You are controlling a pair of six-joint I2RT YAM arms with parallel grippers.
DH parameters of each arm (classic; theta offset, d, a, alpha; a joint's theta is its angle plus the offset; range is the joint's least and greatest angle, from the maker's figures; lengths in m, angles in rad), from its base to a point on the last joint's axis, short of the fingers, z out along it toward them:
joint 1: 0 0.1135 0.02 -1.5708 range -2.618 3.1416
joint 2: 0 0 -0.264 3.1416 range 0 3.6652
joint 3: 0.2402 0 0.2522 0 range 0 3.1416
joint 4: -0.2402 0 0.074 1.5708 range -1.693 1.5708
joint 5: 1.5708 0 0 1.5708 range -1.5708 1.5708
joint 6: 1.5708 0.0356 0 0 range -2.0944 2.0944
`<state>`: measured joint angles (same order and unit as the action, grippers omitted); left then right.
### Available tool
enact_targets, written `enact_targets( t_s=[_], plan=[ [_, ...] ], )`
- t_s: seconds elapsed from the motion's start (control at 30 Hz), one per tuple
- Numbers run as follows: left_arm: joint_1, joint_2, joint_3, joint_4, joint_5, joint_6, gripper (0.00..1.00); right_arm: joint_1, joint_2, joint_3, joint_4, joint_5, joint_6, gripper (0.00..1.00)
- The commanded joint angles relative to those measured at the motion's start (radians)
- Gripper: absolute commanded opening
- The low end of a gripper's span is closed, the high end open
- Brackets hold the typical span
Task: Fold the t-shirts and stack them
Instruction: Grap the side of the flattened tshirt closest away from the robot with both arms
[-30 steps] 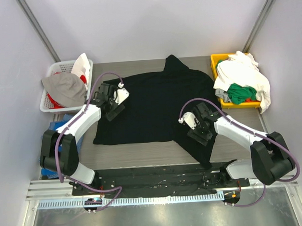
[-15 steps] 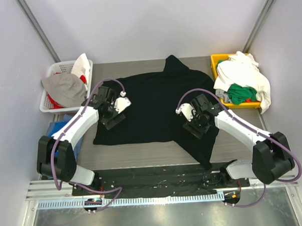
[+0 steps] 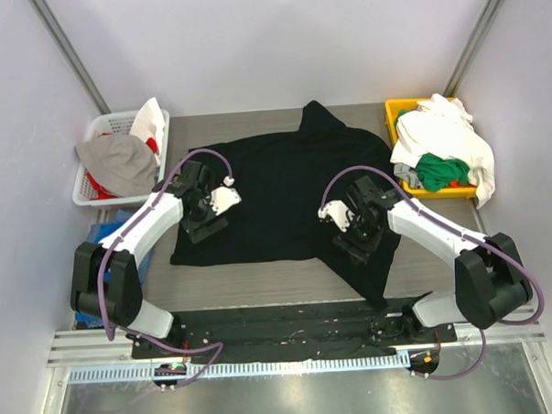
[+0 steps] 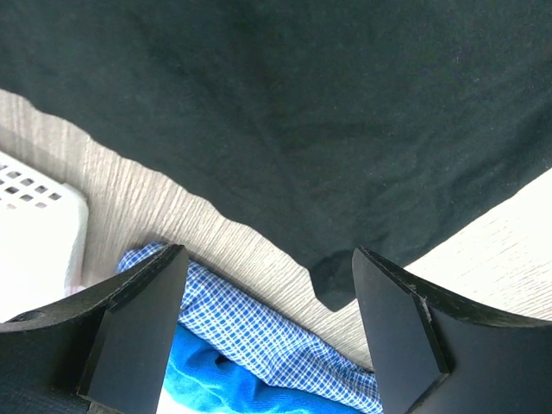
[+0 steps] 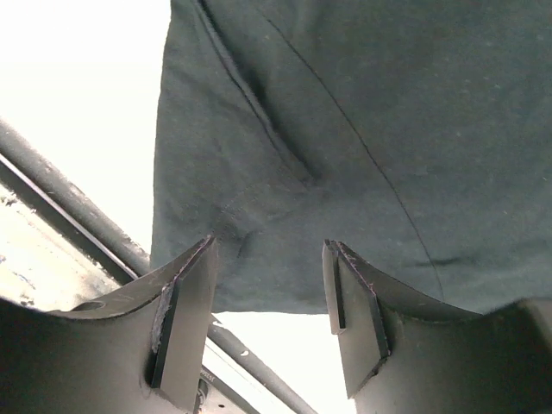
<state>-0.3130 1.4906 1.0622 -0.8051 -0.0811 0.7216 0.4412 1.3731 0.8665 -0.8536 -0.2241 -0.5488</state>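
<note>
A large black t-shirt (image 3: 284, 184) lies spread flat across the middle of the table, one flap (image 3: 366, 276) trailing toward the near edge. My left gripper (image 3: 199, 229) hovers open above the shirt's left hem. In the left wrist view the black t-shirt (image 4: 328, 112) fills the top, and the gripper (image 4: 267, 332) holds nothing. My right gripper (image 3: 356, 247) is over the shirt's lower right part, open. In the right wrist view its fingers (image 5: 185, 310) straddle the shirt's bottom edge (image 5: 259, 289) without touching it. White (image 3: 442, 135) and green (image 3: 442, 170) t-shirts are piled in the yellow bin.
A yellow bin (image 3: 395, 110) stands at the back right. A white basket (image 3: 97, 192) with grey and red clothes is at the back left. A blue checked cloth (image 4: 259, 332) lies on the table at its left edge. A black rail (image 3: 281, 321) runs along the near edge.
The left gripper has slid a little toward the near edge along the shirt's left side. The right gripper has shifted left over the shirt's lower flap and its jaws have narrowed somewhat.
</note>
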Motion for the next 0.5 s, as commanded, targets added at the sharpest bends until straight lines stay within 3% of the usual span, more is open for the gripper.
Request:
enact_targets(
  t_s=[0.0,0.47],
  plan=[
    [0.003,0.019,0.044,-0.025,0.02,0.027,0.82,-0.001,0.021,0.025,0.001,-0.049,-0.034,0.59],
    [0.015,0.014,0.033,-0.005,0.006,0.035,0.81,-0.002,0.089,0.016,0.059,-0.057,-0.065,0.58]
  ],
)
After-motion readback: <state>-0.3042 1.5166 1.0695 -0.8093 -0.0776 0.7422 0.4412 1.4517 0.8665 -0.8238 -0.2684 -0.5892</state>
